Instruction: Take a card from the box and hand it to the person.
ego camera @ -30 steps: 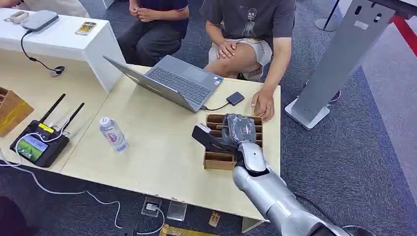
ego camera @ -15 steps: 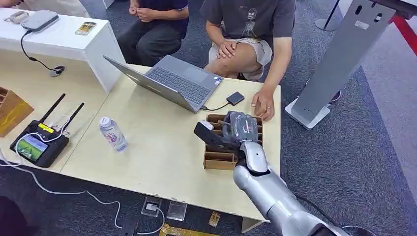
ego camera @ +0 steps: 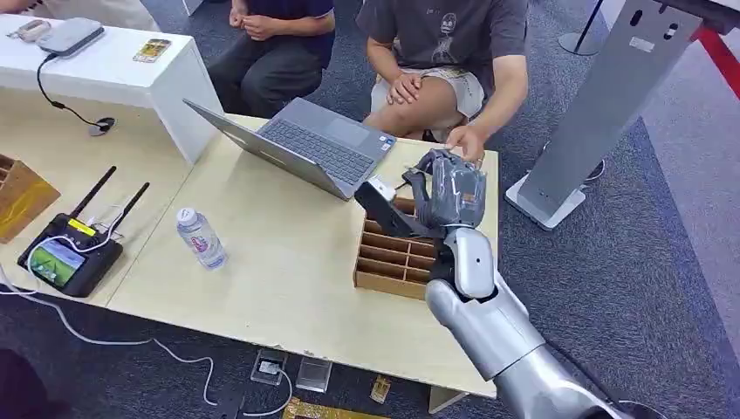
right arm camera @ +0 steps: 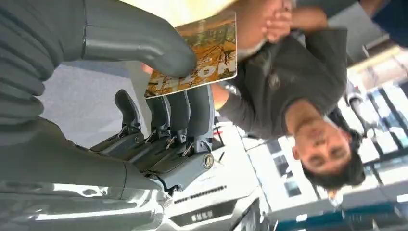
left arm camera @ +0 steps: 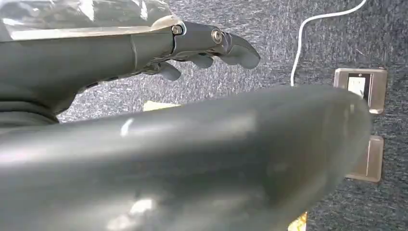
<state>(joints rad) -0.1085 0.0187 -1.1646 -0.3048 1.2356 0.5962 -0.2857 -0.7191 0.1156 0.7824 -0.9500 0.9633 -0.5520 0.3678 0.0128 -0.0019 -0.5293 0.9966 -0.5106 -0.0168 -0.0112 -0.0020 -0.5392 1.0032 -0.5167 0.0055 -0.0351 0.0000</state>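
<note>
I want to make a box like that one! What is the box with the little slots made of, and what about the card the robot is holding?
The box looks like brown cardboard or thin wood, matt, with flat dividers. The card seems to be glossy printed paper or plastic: thin, stiff, with an orange picture, pinched by the right hand.

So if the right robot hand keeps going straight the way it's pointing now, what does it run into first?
Most likely the person's hand, which hovers at the table's far edge just beyond the right robot hand holding the card. Nothing seems to lie between them, though depth is hard to judge.
</note>
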